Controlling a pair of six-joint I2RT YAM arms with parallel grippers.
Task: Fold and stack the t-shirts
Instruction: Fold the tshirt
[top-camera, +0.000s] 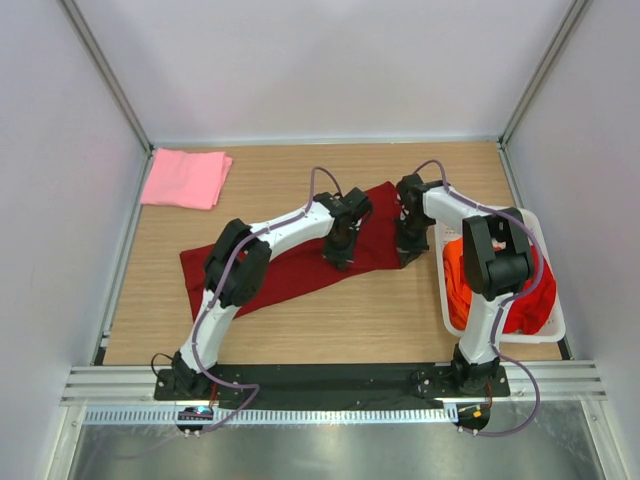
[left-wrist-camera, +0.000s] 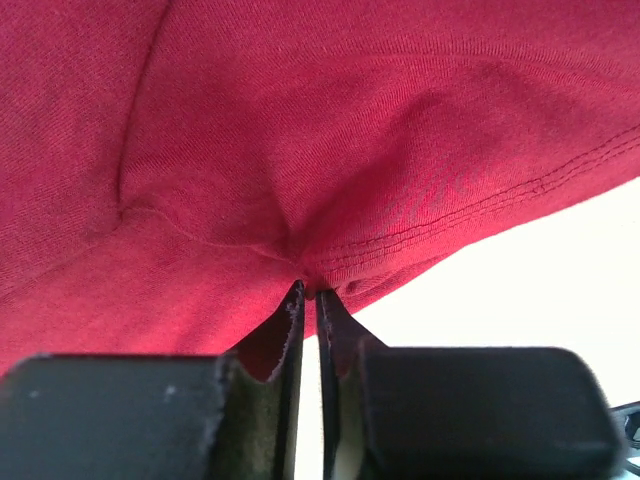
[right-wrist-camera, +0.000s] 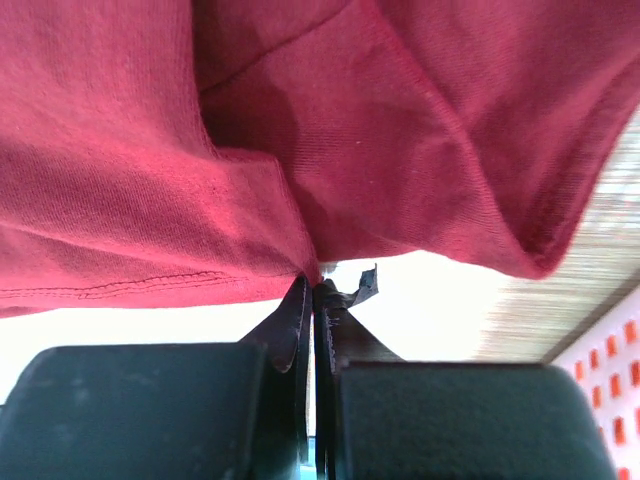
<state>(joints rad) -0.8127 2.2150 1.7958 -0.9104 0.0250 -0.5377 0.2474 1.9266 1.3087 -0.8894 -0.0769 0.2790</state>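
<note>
The maroon shirt (top-camera: 290, 272) lies spread in a slanted band across the middle of the tabletop (top-camera: 350, 325), its low end toward the near left and its high end toward the far right. Both end effectors sit on its right half, at the near edge.

The left end effector (left-wrist-camera: 308, 298) is closed, its fingertips pinching the stitched hem so the cloth bunches into folds above them. The right end effector (right-wrist-camera: 313, 290), just beside the basket (top-camera: 505, 337), is also closed on a gathered fold of the same shirt at its right end.

A pink shirt (top-camera: 185, 178) lies folded at the far left corner, well apart from both arms. An orange shirt (top-camera: 455, 275) and a bright red shirt (top-camera: 530, 300) lie crumpled in the basket.
</note>
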